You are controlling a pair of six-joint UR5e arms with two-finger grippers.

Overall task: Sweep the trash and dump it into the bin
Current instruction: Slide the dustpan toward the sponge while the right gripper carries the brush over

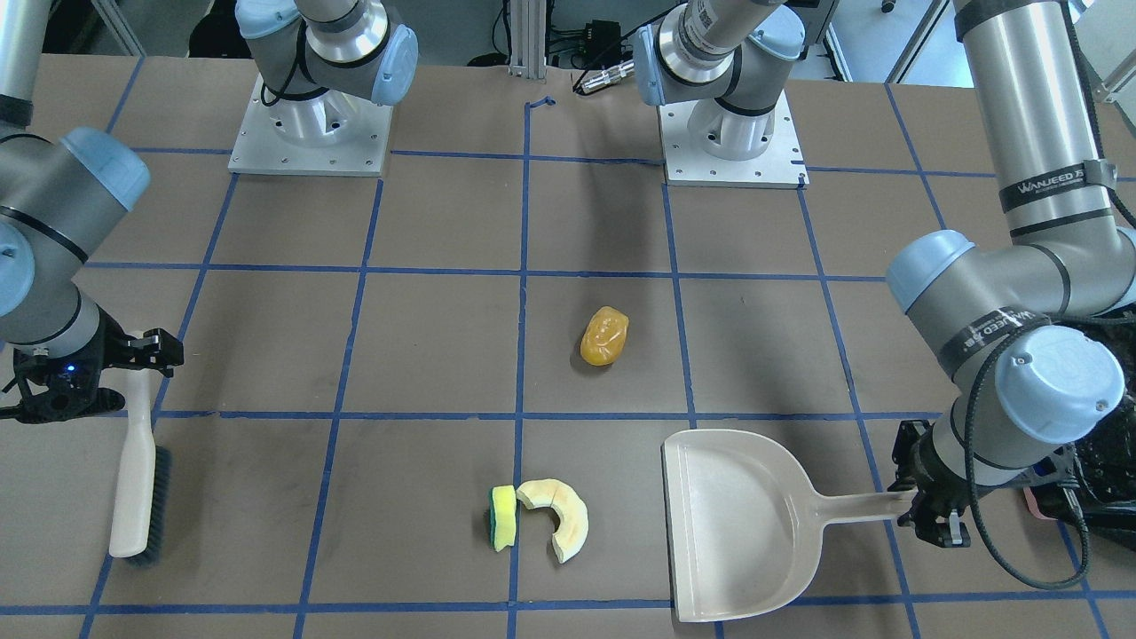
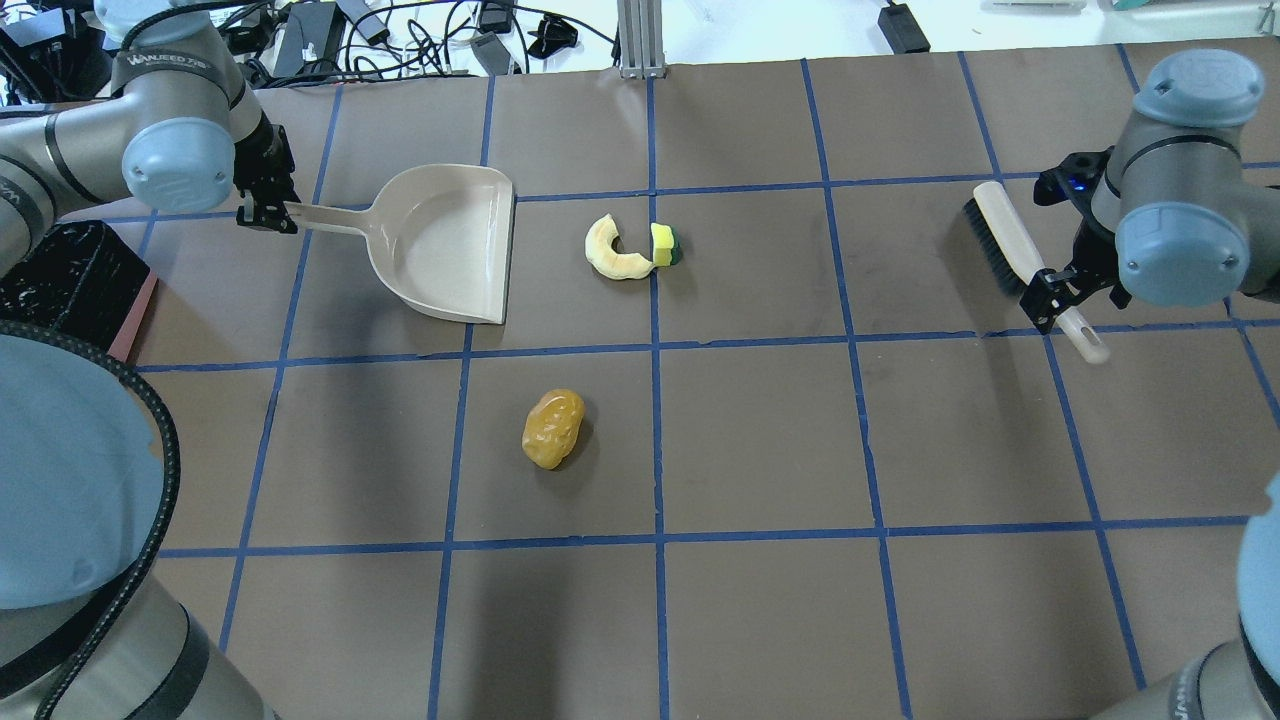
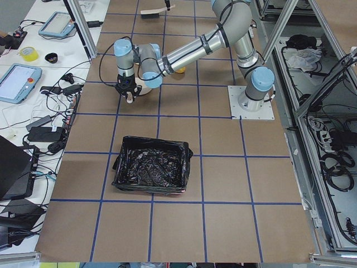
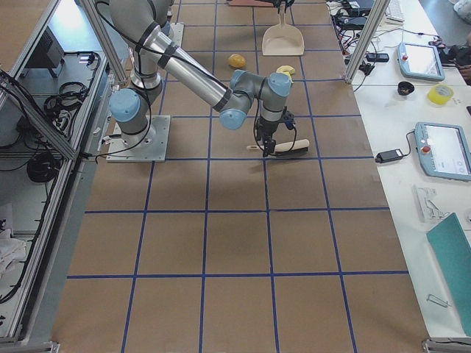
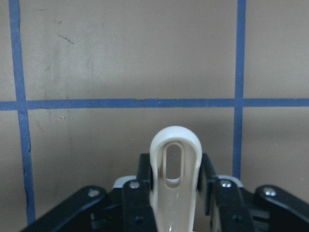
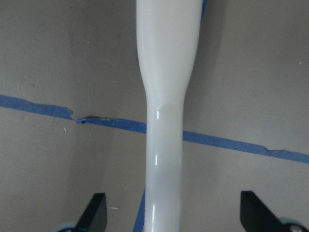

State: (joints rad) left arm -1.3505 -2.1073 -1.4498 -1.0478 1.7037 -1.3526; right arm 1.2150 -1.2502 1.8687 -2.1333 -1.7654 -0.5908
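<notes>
Upper left overhead, left gripper (image 2: 273,214) clamps the beige plastic dustpan (image 2: 440,250); right gripper (image 2: 1055,298) gapes around the white brush (image 2: 1002,236) handle. Yellow-green sponge (image 2: 663,243) touches pale crescent slice (image 2: 610,256) upper centre; glossy orange lump (image 2: 553,428) mid-frame; black-lined pink bin (image 2: 85,285) at left edge.

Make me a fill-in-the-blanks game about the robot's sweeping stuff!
1. The left end effector holds the dustpan by its ____.
2. The right end effector is ____ around the white brush handle, not squeezing it.
3. The sponge touches the crescent slice, while the ____ lump lies alone.
4. The bin is lined in ____ plastic.
Missing words: handle, open, orange, black.
</notes>
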